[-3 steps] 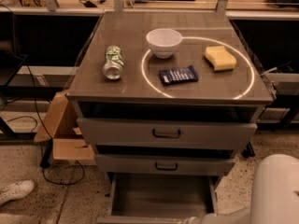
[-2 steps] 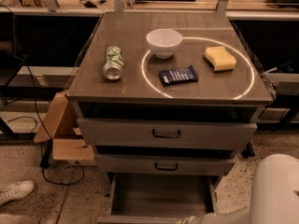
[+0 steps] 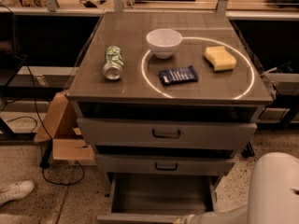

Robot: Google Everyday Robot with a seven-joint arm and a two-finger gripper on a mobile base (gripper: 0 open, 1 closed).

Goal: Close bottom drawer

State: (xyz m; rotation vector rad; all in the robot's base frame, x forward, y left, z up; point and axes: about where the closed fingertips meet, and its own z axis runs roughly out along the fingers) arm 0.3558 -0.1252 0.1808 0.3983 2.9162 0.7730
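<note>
My gripper (image 3: 183,220) sat at the very bottom edge of the view, low in front of the cabinet (image 3: 131,41), right against the front lip of the bottom drawer (image 3: 159,197). So little of it showed there that I could not tell whether it was spread or closed. My pale arm (image 3: 275,190) rose from it at the cabinet's front right corner.

The bottom drawer stood pulled well out from the cabinet's foot, its grey floor and side walls open to view. Above it, the middle drawer (image 3: 163,164) and the top drawer (image 3: 166,133) showed their grey fronts and dark handles.

On the cabinet's top, a white bowl (image 3: 164,42) stood near the middle towards the back, a crushed green can (image 3: 113,62) lay on its side at the left, a yellow sponge (image 3: 219,58) lay at the right, and a dark blue packet (image 3: 178,74) lay in front of the bowl. A bright ring of light (image 3: 247,73) ran around the bowl, the packet and the sponge.

A cardboard box (image 3: 60,125) leaned on the floor by the cabinet's left side, and a white shoe (image 3: 15,192) lay farther left.
</note>
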